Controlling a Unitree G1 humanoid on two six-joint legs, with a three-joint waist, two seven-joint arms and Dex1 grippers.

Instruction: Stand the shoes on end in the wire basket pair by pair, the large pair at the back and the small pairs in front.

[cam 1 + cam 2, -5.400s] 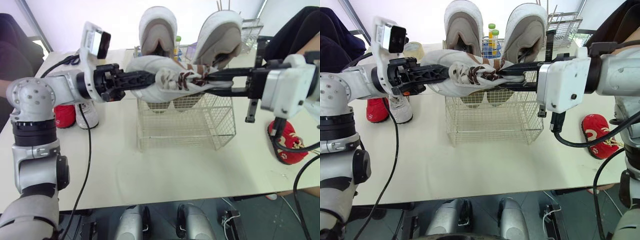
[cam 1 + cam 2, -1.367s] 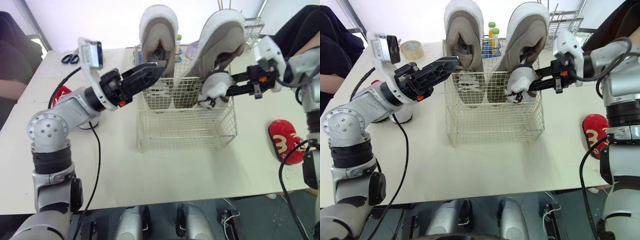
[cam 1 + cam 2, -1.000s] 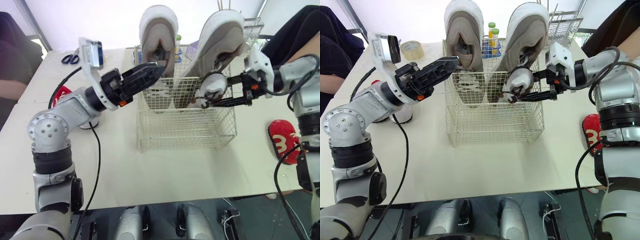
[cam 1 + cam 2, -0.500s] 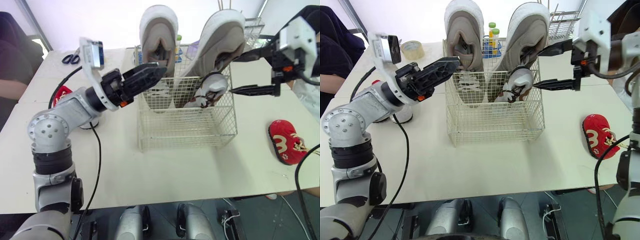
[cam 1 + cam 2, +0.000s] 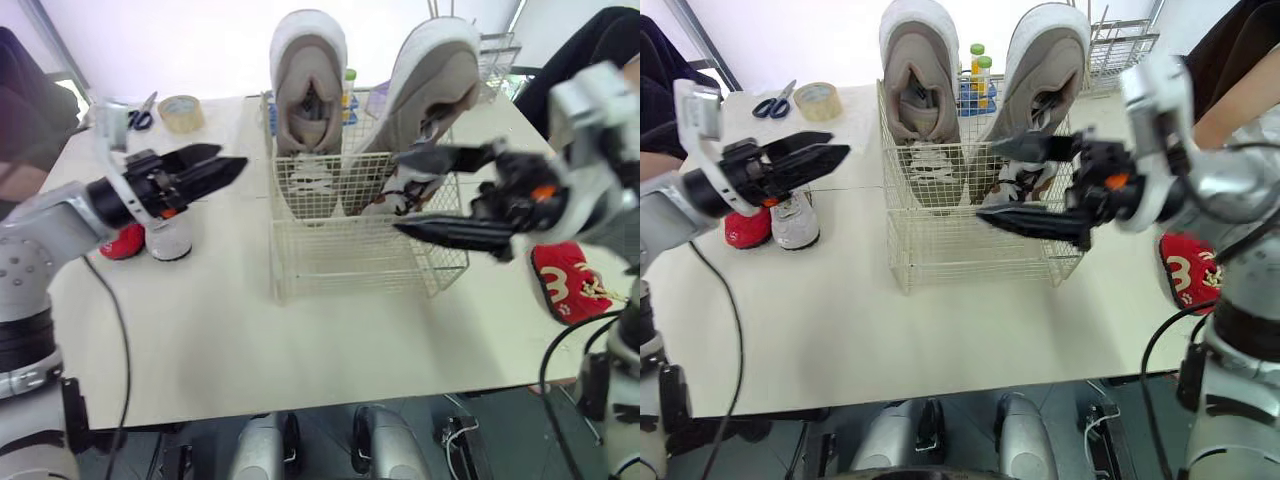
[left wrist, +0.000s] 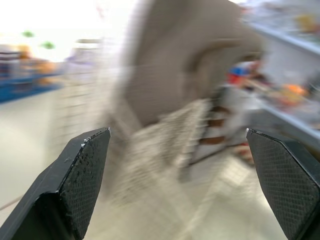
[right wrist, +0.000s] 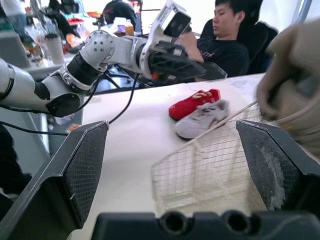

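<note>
Now that the small white shoe has been released, it stands on end in the wire basket, brown laces showing, leaning on the large pair at the back. The right gripper has drawn back before the basket, jaws wide apart and empty. The left gripper has withdrawn over the worktop, jaws also apart. The matching shoe waits there, so this pair looks half done.

A white wire basket sits toward the far edge of the table. Two large beige sneakers stand on end at its back. A small white brown-laced sneaker leans upright before the right one. A small red shoe and a small white shoe lie side by side near the left edge. Another red shoe lies at the right edge.
</note>
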